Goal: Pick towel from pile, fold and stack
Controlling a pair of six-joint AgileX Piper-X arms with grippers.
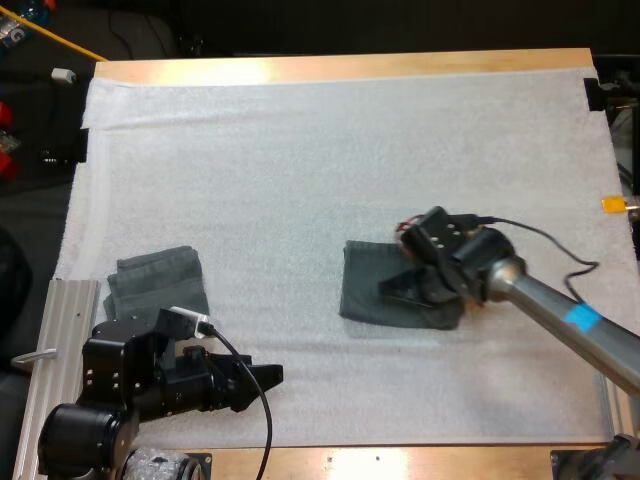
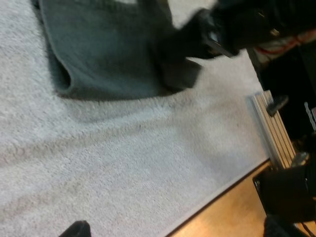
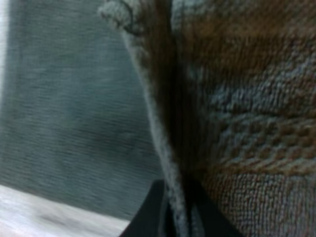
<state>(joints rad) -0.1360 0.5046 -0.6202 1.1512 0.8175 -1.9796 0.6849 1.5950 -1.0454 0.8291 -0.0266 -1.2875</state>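
High view looks down over mat (image 1: 300, 150); 2 wrist views, seemingly close, share the towel (image 1: 375, 285).

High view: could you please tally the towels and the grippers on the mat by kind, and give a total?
Dark grey-green towels: 2, the folded towel and the centre towel.
Grippers: 2, the left gripper beside the folded towel and the right gripper, shut on the centre towel.
Total: 4.

No legible writing anywhere.
No letters, numbers or brand marks can be read on the mat (image 1: 300, 170), the towel (image 1: 368, 285) or the table (image 1: 350, 66).
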